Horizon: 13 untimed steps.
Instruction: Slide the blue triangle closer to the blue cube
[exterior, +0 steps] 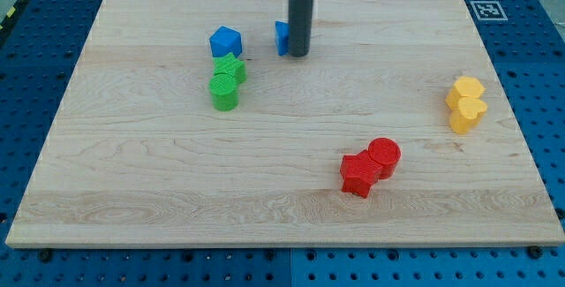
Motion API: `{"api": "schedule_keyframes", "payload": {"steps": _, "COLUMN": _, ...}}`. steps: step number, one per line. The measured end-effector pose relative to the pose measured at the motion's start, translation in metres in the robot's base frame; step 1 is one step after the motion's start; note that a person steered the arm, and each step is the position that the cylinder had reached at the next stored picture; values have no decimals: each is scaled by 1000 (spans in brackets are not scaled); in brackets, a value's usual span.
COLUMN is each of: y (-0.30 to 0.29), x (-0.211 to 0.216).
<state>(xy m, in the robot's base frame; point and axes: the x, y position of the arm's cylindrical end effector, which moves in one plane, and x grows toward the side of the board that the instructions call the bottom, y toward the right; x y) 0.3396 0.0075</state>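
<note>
The rod comes down from the view's top, and my tip (299, 55) rests on the bench (132, 181) hard against the right side of the blue triangle (282, 37), which is partly hidden behind the rod. There are no jaws here, only the bare rod, and it holds nothing.

Taking the blue cube (225, 41) as the landmark: the triangle sits near its right, with a gap of bare wood between them. Just below the cube, almost touching it, are the green star (230, 68) and the green cylinder (224, 92). Well off to its lower right lie the red star (357, 174) and red cylinder (384, 155), pressed together. Far to its right sit two yellow blocks (465, 103), touching.
</note>
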Motion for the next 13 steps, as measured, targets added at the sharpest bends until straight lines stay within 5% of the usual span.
{"api": "schedule_keyframes", "payload": {"steps": 2, "y": -35, "x": -22}}
{"api": "schedule_keyframes", "payload": {"steps": 4, "y": 15, "x": -6}}
{"api": "schedule_keyframes", "payload": {"steps": 6, "y": 15, "x": -61}}
{"api": "schedule_keyframes", "payload": {"steps": 13, "y": -61, "x": -61}}
